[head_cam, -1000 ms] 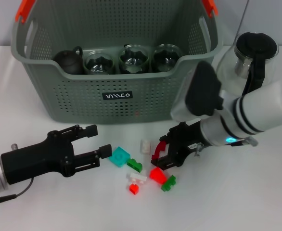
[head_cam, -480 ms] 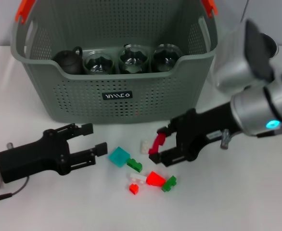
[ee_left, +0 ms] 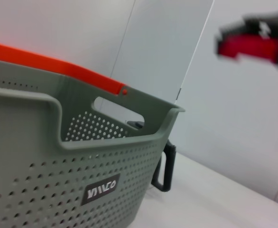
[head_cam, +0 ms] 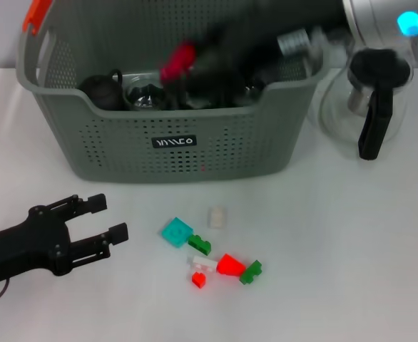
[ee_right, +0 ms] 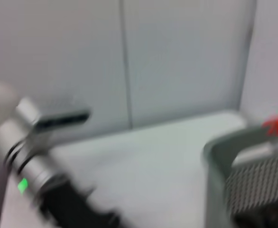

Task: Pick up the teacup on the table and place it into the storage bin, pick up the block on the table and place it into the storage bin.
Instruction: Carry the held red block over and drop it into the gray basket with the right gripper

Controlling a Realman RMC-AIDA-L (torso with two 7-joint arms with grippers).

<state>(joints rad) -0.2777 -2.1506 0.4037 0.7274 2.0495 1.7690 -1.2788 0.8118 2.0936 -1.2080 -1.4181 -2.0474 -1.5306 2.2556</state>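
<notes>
your right end effector (head_cam: 184, 64) is hovering over the big grey-green perforated plastic storage bin (head_cam: 173, 135), gripping a small red block (head_cam: 178, 60). your left end effector (head_cam: 98, 219) is hovering wide apart above the white desk (head_cam: 337, 249), near the scattered blocks.

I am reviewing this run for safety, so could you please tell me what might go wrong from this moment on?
The right gripper carries a red block over the storage bin, which holds glass cups and a dark teapot; a hard drop might knock them. The right arm passes near the glass pot beside the bin and could clip it. The left gripper, open, hovers near the loose blocks and could scatter them.
</notes>
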